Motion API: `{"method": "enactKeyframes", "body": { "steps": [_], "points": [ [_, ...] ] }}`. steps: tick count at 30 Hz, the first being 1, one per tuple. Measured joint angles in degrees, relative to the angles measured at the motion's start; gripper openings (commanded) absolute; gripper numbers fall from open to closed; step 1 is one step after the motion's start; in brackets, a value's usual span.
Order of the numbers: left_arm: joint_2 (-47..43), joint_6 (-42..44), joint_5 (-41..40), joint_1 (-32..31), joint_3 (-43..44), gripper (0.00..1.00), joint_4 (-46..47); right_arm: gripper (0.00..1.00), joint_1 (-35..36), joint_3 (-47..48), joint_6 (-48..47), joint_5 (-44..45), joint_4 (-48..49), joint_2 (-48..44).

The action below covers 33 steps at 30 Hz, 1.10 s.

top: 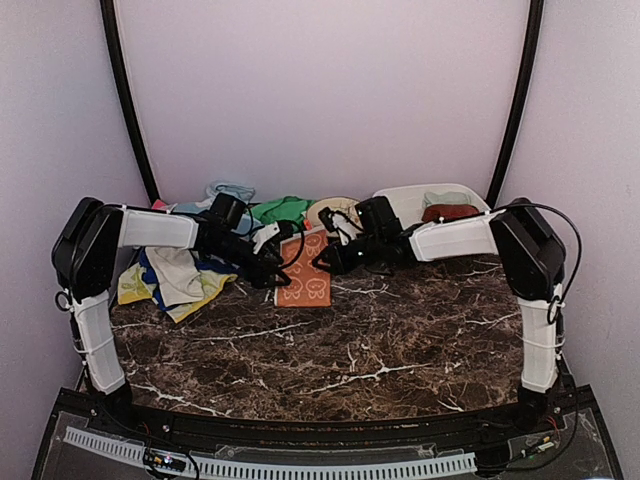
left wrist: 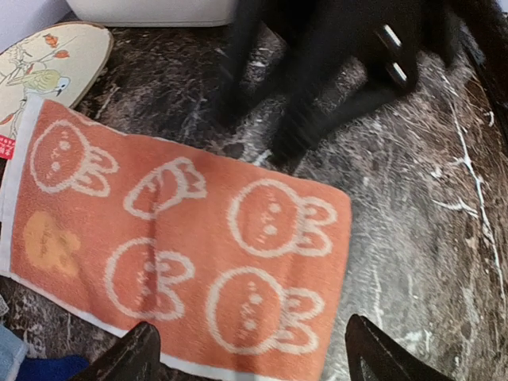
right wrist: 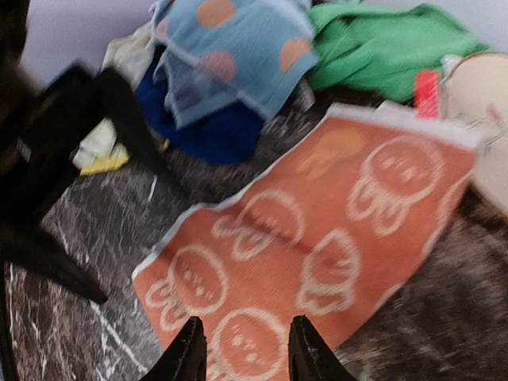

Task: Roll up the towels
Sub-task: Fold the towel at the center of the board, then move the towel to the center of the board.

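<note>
At tabletop's far middle, between both arms – orange towel [top: 304, 270] spread flat: long rectangle, nubby terry, cream rabbit-face outlines, pale hem. Under it, dark brown marble tabletop [top: 350, 350], white-veined, glossy. Left pincer [left wrist: 254, 357] spread wide over long edge, grasping nothing. Right pincer [right wrist: 248, 353] narrowly parted above towel's end – unclenched. Behind, crumpled blue dotted towel [right wrist: 238, 48] and green towel [right wrist: 381, 48].

Soft, even light fills the overhead view: the pale walls [top: 320, 90] are bright and faintly pink, and the marble tabletop [top: 350, 350] carries a dull sheen with weak shadow beneath the arms. In the left wrist view the orange towel [left wrist: 182, 238] is sharp, while the right arm [left wrist: 333, 63] beyond it smears into dark motion blur. The right wrist view is soft throughout, worst along the right side.
</note>
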Motion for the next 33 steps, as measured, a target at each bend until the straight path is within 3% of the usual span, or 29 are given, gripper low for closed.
{"method": "enactKeyframes", "body": {
  "steps": [12, 15, 21, 24, 27, 30, 33],
  "points": [
    [6.27, -1.18, -3.74, -2.08, 0.94, 0.79, 6.56, 0.25, 2.36, -12.28, 13.53, -6.14, 13.22, 4.39],
    [6.27, 0.20, -4.07, -2.89, 0.11, 0.76, 5.66, 0.24, 3.37, -17.57, 16.52, -7.26, 19.06, 2.99],
    [3.06, 2.71, -1.97, -4.50, -3.43, 0.78, -1.46, 0.24, 8.63, -27.32, 20.46, -8.17, 21.73, -2.99],
    [-2.27, 3.30, 0.48, -4.81, -5.97, 0.81, -5.60, 0.29, 10.86, -31.89, 21.97, -8.72, 21.11, -6.62],
    [-8.61, 3.65, 3.39, -4.90, -7.30, 0.82, -10.14, 0.43, 11.47, -33.92, 22.12, -9.20, 17.40, -9.92],
    [-12.33, 3.76, 5.44, -4.90, -6.91, 0.82, -13.00, 0.52, 10.40, -32.68, 20.26, -8.39, 9.29, -13.84],
    [-13.00, 3.91, 6.05, -4.87, -6.08, 0.82, -14.67, 0.54, 7.19, -27.17, 18.38, -8.09, 2.71, -15.39]
  ]
}}
